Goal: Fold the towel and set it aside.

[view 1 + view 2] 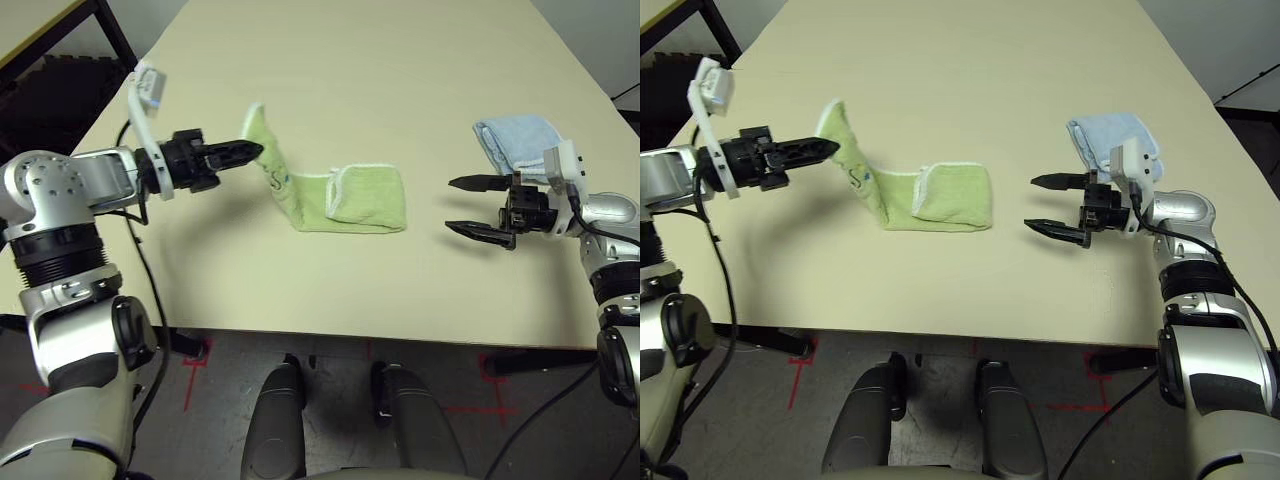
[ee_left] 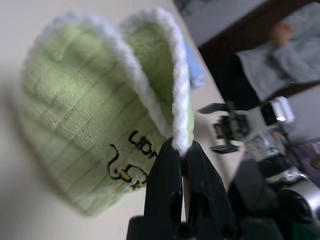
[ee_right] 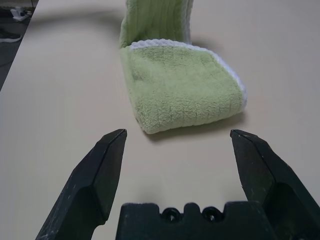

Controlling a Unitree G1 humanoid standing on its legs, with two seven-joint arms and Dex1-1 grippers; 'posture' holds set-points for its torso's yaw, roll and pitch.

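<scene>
Towel [image 1: 340,200]: right end folded over; left end lifted, pinched in left tool [image 1: 250,152]. Right tool [image 1: 478,207] gapes empty. Fold unfinished, not set aside.

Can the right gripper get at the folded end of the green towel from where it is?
Probably yes. The right gripper is open and faces the folded end of the towel, with bare table between them. The left gripper holds the other end lifted.

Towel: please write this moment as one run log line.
left gripper: shut on towel, end lifted | right gripper: open, beside towel
</scene>
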